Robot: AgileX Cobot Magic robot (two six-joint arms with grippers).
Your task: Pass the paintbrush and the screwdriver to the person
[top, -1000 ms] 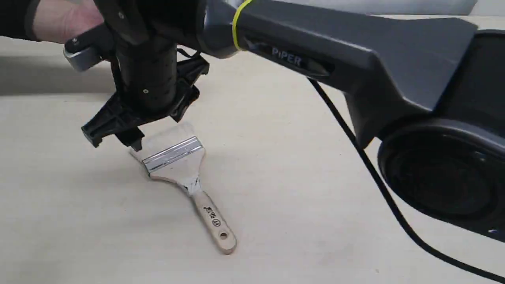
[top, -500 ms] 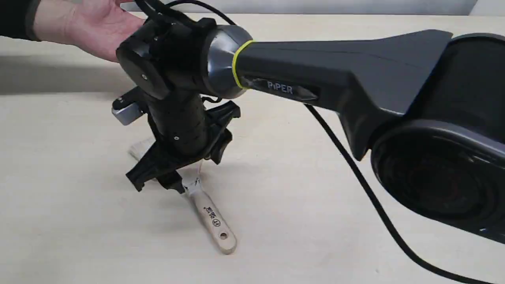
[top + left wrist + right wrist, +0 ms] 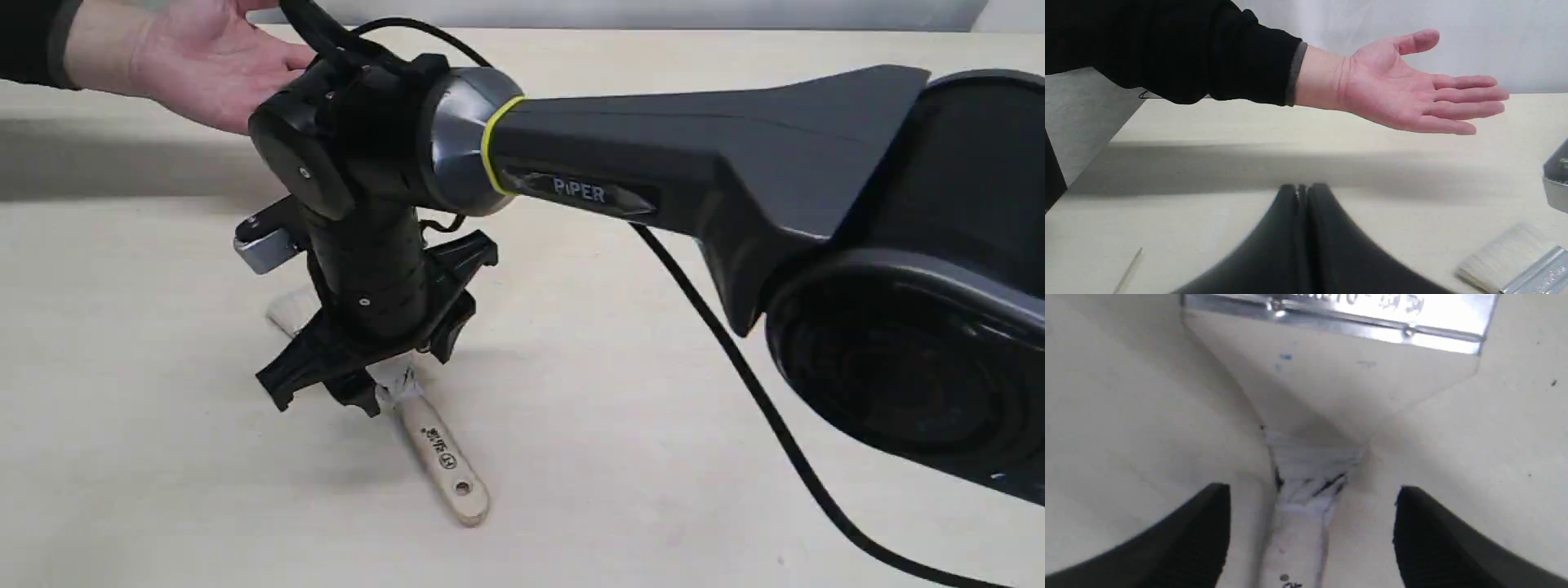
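The right tool hangs low over the counter with its jaws set wide apart, one black finger on each side of the narrow neck of the paintbrush; neither finger touches the wood, so it grips nothing. The paintbrush lies flat on the counter, its light handle with the black marks and the hole pointing out from under the tool, its silver ferrule and pale bristles on the far side of the jaws. The right arm reaches in from the right of the exterior view and bends down at the wrist above the brush. The person holds a bare hand palm up above the far part of the counter, well apart from the brush, with a dark sleeve at the wrist. The left tool is held well above the counter with its two fingers pressed together and nothing between them
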